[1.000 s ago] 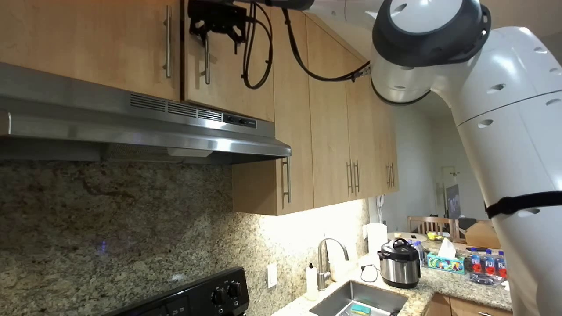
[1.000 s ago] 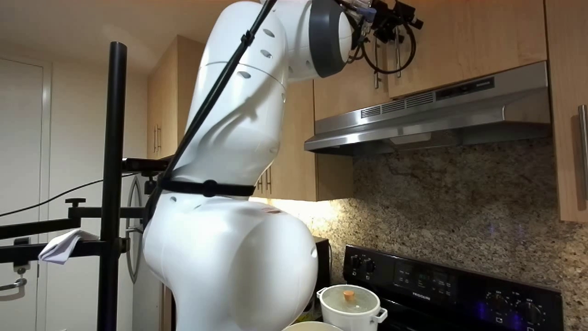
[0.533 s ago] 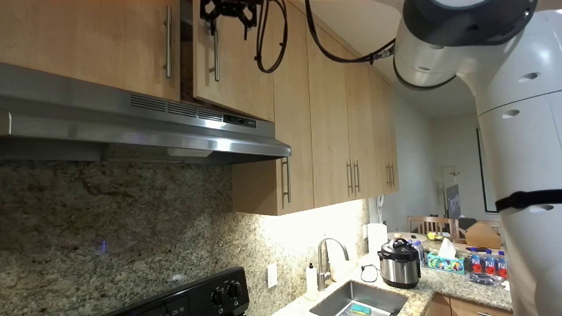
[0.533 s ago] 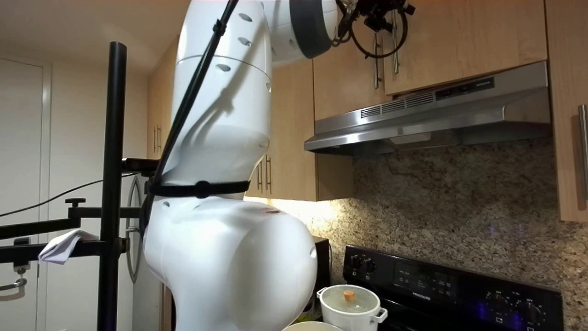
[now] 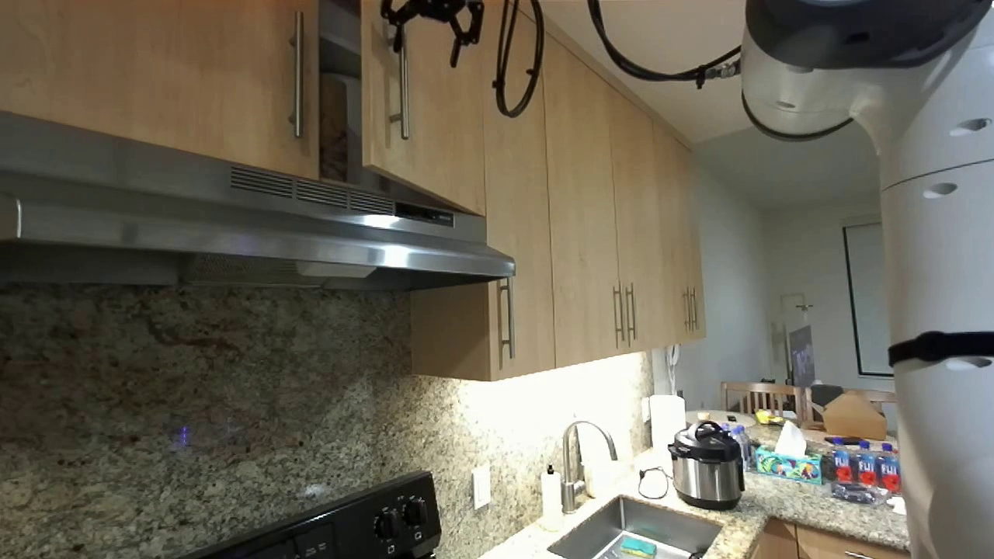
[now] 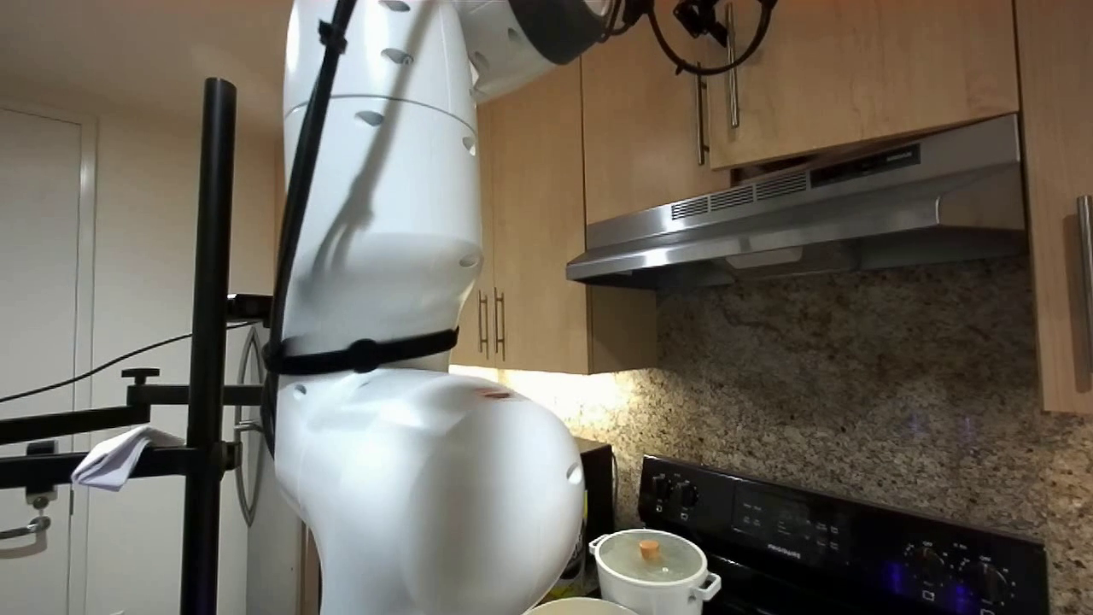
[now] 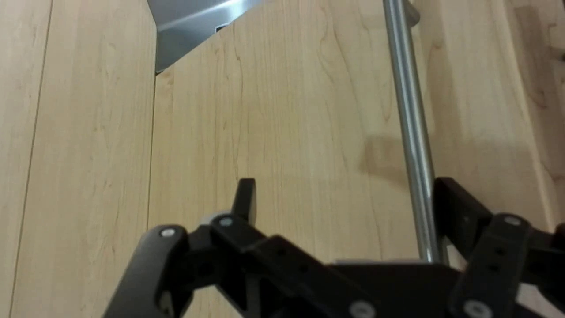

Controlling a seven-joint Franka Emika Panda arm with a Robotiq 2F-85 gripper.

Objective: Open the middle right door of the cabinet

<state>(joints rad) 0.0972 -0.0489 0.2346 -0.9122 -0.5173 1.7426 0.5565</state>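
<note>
The middle right door (image 5: 446, 116) of the light-wood cabinet (image 5: 582, 202) stands partly open. A gap at its handle edge shows shelves and a brownish item inside. It also shows in an exterior view (image 6: 879, 77) and fills much of the wrist view (image 7: 273, 123). Its vertical metal bar handle (image 7: 412, 119) lies between my spread fingers. My gripper (image 7: 344, 183) is open; one finger touches or nearly touches the handle on the door's free-edge side, and the other finger is well apart from it. In an exterior view my gripper (image 5: 426, 53) is at the handle's upper part.
The twin short door (image 5: 155, 85) is closed beside the gap. The range hood (image 5: 256, 210) runs just below both doors. Taller closed doors stand beyond the hinge side. A white pot (image 6: 651, 572) and the black stove (image 6: 794, 521) are below. A cable loop hangs from the wrist.
The door has swung from slightly ajar to a wider gap. My gripper has moved with its handle, away from the twin door, and the arm has drawn back.
</note>
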